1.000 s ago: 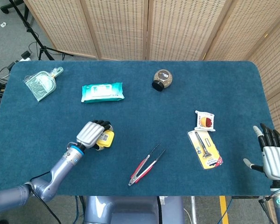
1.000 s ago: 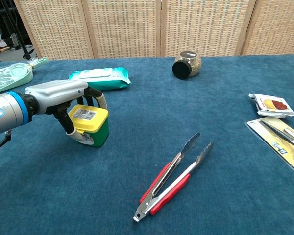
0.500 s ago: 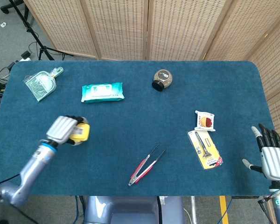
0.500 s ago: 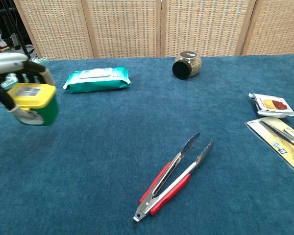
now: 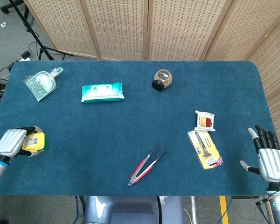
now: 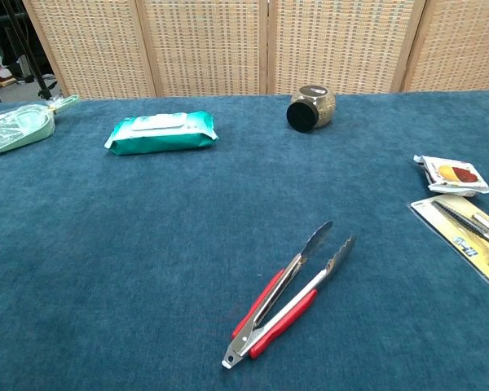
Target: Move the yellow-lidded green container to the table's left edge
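The container (image 5: 34, 141) is held above the table near its left edge, a small boxy tub with a glossy yellow lid bearing a white label; its green body is mostly hidden from above. The left hand (image 5: 11, 142) is gripping it, pale grey knuckle plates to the left of the lid and dark fingers (image 5: 25, 129) curling over its far side, clamped on it. The chest view is showing neither.

Beyond the fingers, toward the far left corner, a translucent mint-green plastic scoop (image 5: 41, 84) is lying in a clear bag. To the right of it a soft, pillow-shaped teal wipes pack (image 5: 102, 92) with a white flap is lying flat. Further right a round, speckled glassy jar (image 5: 162, 79) is lying on its side, black lid facing the front; I cannot tell what is in it.

Well right of the fingers, steel tongs (image 5: 145, 164) with red handles are lying slightly spread on the napped blue cloth of the table (image 5: 130, 121). Past them, a yellow card (image 5: 205, 149) is carrying a metal tool, and a small crinkled packet (image 5: 205, 120) printed in red and yellow is lying just behind it.

The right hand (image 5: 270, 158) is hovering off the right edge, dark fingers (image 5: 264, 137) straight and apart, holding nothing.
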